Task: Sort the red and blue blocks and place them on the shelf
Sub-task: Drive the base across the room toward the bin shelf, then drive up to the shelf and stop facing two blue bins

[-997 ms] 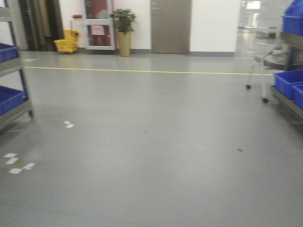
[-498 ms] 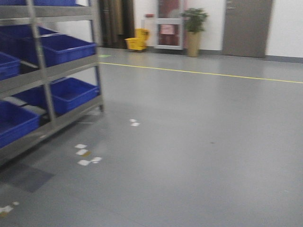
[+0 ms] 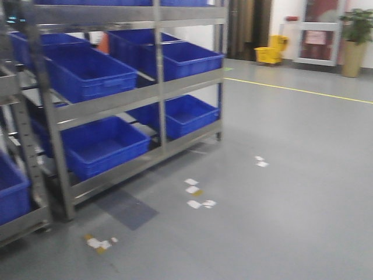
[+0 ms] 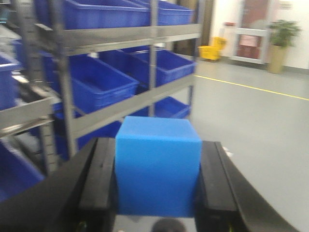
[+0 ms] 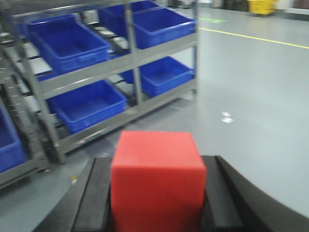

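Between the black fingers (image 4: 100,179) of the left pincer (image 4: 158,150) sits the blue block (image 4: 158,176), squeezed on both flanks, top face up and square to the camera. Over on the right wrist view it's the same story: the right pincer (image 5: 159,160) is clamped on the red block (image 5: 157,183), a finger pressed against each side. Both cubes are in the air, carried, and neither is on the shelf yet.

And there's the shelf (image 3: 116,106), filling the left half of the front view, a grey metal rack seen at an angle, its tiers running away towards the back wall. Big blue bins (image 3: 87,73) sit on its levels, with one more bin (image 3: 11,192) on a neighbouring rack at the far left edge. The rack stands ahead and to the left of both blocks, well apart from them.

Down on the grey floor (image 3: 291,210), small white tape marks (image 3: 195,189) lie just off the rack's front foot, with another pair (image 3: 260,161) farther out. A yellow line (image 3: 291,88) crosses the floor behind. At the back wall, a yellow mop bucket (image 3: 270,53) and a potted plant (image 3: 355,41), both a bit blurred.
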Robot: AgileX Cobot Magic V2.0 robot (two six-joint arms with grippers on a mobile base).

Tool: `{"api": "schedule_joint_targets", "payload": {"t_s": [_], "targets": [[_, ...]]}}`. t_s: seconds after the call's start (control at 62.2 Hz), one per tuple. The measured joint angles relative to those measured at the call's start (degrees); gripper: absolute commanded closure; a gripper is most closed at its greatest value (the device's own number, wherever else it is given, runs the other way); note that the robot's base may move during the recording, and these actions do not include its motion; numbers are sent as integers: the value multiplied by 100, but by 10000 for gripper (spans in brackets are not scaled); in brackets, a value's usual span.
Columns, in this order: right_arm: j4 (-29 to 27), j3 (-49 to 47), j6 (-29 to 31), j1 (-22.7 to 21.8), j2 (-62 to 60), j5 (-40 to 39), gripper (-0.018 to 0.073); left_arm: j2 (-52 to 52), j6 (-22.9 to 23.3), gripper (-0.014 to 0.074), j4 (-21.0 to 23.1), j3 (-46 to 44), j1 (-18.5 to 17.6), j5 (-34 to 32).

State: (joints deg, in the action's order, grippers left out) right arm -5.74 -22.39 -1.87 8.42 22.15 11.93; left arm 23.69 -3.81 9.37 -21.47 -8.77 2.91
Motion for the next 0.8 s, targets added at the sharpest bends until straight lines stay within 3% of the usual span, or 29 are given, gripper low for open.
{"api": "schedule_joint_targets", "payload": {"t_s": [0.804], "targets": [[0, 0, 0, 0, 0, 0, 491, 0, 0, 472, 0, 0, 0, 0]]}}
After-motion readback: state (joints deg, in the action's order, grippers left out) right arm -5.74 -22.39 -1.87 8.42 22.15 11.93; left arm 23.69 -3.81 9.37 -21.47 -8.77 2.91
